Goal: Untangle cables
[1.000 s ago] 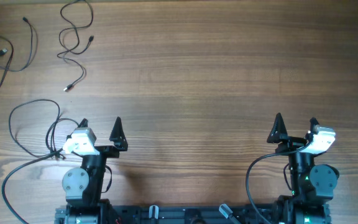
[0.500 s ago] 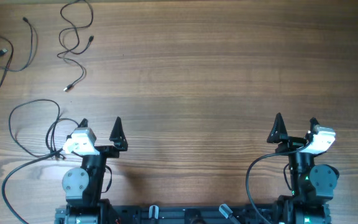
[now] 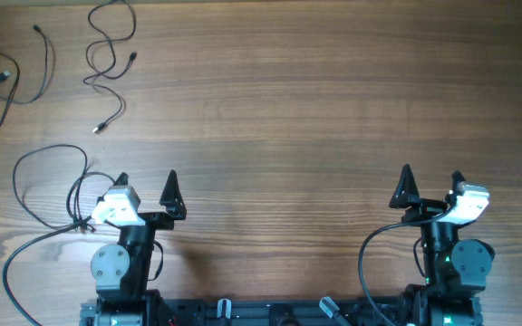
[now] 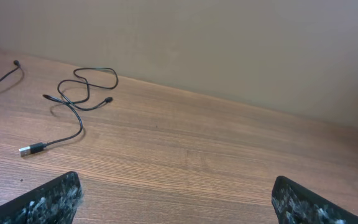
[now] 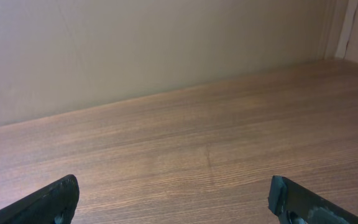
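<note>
Several thin black cables lie at the far left of the wooden table (image 3: pixel 288 109). One is a winding cord ending in a small plug (image 3: pixel 99 129). Another, with its plug (image 3: pixel 5 76), lies at the left edge. A third thin loop (image 3: pixel 53 147) curls just left of my left gripper (image 3: pixel 146 181). The left wrist view shows the winding cord's plug (image 4: pixel 33 149) ahead and to the left of the left gripper (image 4: pixel 176 199), which is open and empty. My right gripper (image 3: pixel 431 177) (image 5: pixel 174 199) is open over bare wood, far from any cable.
A plain wall (image 4: pixel 229 43) rises behind the table's far edge. Thicker black robot wiring (image 3: pixel 12 263) trails beside the left arm's base, and more (image 3: pixel 365 258) arcs beside the right arm's base.
</note>
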You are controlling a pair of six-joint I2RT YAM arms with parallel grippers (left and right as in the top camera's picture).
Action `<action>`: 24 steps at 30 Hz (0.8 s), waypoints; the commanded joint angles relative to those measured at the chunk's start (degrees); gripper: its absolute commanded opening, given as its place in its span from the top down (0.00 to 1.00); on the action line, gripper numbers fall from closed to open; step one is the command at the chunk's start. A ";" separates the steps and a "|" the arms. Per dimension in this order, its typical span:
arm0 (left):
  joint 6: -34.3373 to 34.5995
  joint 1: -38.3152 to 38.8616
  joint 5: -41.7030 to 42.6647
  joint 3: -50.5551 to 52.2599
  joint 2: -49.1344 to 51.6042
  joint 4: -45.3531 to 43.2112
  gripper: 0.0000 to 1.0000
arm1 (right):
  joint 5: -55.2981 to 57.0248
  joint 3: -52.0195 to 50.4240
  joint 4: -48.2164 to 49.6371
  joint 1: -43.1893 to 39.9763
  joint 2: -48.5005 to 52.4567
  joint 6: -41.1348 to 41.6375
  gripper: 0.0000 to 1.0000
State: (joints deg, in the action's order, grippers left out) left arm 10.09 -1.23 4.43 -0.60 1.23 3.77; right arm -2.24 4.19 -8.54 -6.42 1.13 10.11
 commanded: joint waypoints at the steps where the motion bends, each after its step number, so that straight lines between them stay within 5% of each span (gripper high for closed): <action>1: -1.29 -0.17 1.07 0.28 -0.09 0.17 0.00 | 1.40 -0.31 0.17 0.35 -0.11 -1.11 0.00; 24: -1.29 -0.17 1.07 0.28 -0.09 0.17 0.00 | 1.40 -0.31 0.17 0.35 -0.94 -1.09 0.00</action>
State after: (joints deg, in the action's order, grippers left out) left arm 10.09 -1.23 4.43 -0.58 1.23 3.77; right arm -2.24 4.19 -8.54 -6.39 1.10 10.11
